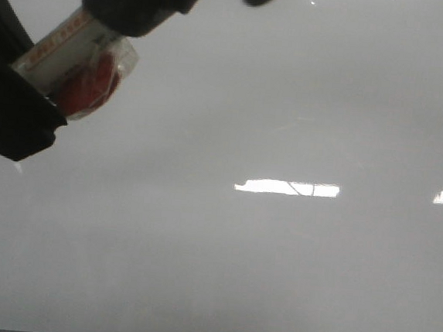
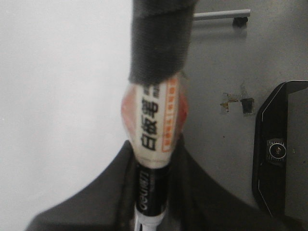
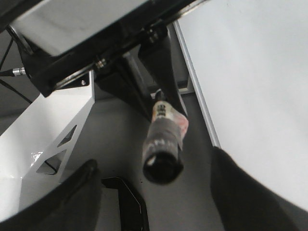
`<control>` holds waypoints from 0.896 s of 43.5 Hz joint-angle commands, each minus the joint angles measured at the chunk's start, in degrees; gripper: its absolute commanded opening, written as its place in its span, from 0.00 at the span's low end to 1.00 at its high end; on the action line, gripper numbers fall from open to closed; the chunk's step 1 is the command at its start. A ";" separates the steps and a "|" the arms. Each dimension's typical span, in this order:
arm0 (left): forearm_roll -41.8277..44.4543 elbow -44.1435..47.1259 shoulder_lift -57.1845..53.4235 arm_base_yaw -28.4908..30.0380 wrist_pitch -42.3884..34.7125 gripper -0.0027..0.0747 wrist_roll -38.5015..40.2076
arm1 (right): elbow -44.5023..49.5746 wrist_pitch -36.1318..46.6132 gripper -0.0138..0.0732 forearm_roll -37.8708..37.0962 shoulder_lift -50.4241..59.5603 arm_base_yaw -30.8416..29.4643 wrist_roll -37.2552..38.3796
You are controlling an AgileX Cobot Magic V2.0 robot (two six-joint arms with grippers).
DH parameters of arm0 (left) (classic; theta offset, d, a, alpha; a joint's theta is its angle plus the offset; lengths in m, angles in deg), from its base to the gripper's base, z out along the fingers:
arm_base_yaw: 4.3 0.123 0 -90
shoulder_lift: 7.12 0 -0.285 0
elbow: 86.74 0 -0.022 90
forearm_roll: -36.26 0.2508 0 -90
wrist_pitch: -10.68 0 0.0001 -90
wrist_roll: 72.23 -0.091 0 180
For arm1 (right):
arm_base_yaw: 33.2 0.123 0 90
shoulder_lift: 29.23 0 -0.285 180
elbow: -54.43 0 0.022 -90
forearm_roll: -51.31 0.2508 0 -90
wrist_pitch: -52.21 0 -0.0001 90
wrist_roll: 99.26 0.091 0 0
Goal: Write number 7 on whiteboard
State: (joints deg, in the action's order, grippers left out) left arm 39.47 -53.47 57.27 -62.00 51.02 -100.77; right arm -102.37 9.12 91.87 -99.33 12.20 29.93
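From the front view I see the whiteboard (image 1: 275, 264) filling almost the whole frame, glossy pale grey, with two bright rectangular reflections across its middle and a thin dark edge along the near side. I cannot make out any marker line on it; the only mark is a faint thin curve crossing the larger reflection, and I cannot tell whether that is ink. In the upper left corner, my left gripper (image 1: 24, 110) holds a marker (image 1: 87, 65) wrapped in clear plastic with a red and white label, its far end covered by a dark wrap. My left wrist view shows the same marker (image 2: 154, 120) clamped between the dark fingers (image 2: 96, 192), its black barrel seated in the gripper and its printed label facing the camera, with the white board (image 2: 57, 96) on one side and a grey floor (image 2: 221, 72) on the other. In my right wrist view, the right gripper (image 3: 154, 202) stands spread apart with nothing between its fingers (image 3: 72, 197); the marker (image 3: 164, 139) is seen end-on beyond them, beside the board's edge (image 3: 197, 96).
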 commanded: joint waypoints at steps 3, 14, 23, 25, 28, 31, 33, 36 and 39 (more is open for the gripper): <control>0.00 -1.93 -1.02 -0.35 -3.16 0.01 0.05 | -3.14 4.87 0.74 2.75 -3.39 2.08 -1.03; 0.00 -1.93 -1.02 -0.35 -3.16 0.01 0.05 | -3.14 5.49 0.74 3.06 -5.68 2.08 -1.08; 0.00 -1.93 -1.02 -0.35 -3.16 0.01 0.05 | -3.19 6.71 0.49 3.66 -5.68 2.08 -1.08; 0.00 -1.93 -1.02 -0.35 -3.16 0.01 0.05 | -3.19 6.71 0.44 4.18 -5.68 2.08 -1.08; 0.00 -1.93 -1.02 -0.35 -3.16 0.01 0.05 | -3.19 6.71 0.36 4.99 -5.68 2.08 -1.08; 0.00 -1.93 -1.02 -0.35 -3.16 0.01 0.05 | -3.19 6.71 0.27 5.78 -5.68 2.08 -1.08; 0.00 -1.93 -1.02 -0.35 -3.16 0.01 0.05 | -3.19 6.49 0.22 6.31 -5.68 2.08 -1.08; -0.24 -1.93 -1.02 -0.35 -3.25 0.01 0.05 | -3.19 6.07 0.14 7.13 -5.68 2.08 -1.08; -0.33 -1.93 -1.02 -0.35 -3.48 0.06 0.05 | -3.21 6.14 0.07 7.32 -5.68 2.08 -1.08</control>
State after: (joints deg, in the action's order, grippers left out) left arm 39.59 -53.51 57.11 -62.00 51.02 -100.32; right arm -103.42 13.22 94.86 -106.27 14.16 29.59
